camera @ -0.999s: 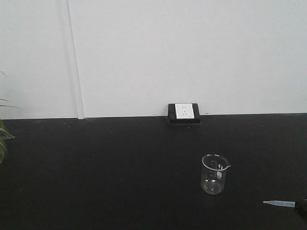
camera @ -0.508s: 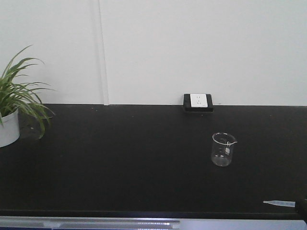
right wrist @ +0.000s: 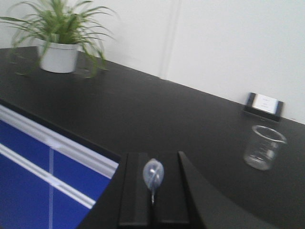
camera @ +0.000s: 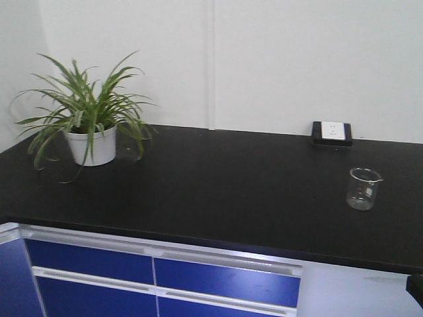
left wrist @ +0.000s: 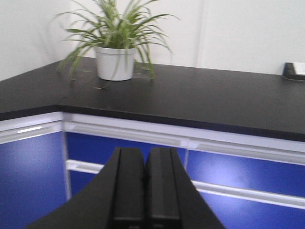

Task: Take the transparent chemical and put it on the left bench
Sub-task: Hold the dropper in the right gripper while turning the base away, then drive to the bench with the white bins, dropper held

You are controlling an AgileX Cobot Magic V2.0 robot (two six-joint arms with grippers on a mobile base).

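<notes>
My right gripper (right wrist: 153, 156) is shut on the transparent chemical (right wrist: 153, 172), a slim clear pale-bluish pipette. Its bulb shows end-on between the black fingers, and its tip is hidden. The gripper hangs over the front edge of a black worktop (right wrist: 143, 119) that carries a white wall socket (right wrist: 263, 103). A dark corner of this gripper shows at the lower right of the front view (camera: 416, 290). My left gripper (left wrist: 144, 155) is shut and empty, in front of the blue cabinet fronts (left wrist: 33, 167). The left bench with white bins is out of view.
A clear glass beaker (camera: 363, 188) stands on the worktop (camera: 218, 191) at the right, in front of the wall socket (camera: 332, 133). A potted green plant (camera: 89, 122) stands at the back left by the white wall. Blue cabinet fronts (camera: 158, 271) run below the worktop's edge.
The view has drawn back from the worktop and swung left. The plant and blue cabinet fronts have come into view. The pipette tip no longer shows in the front view.
</notes>
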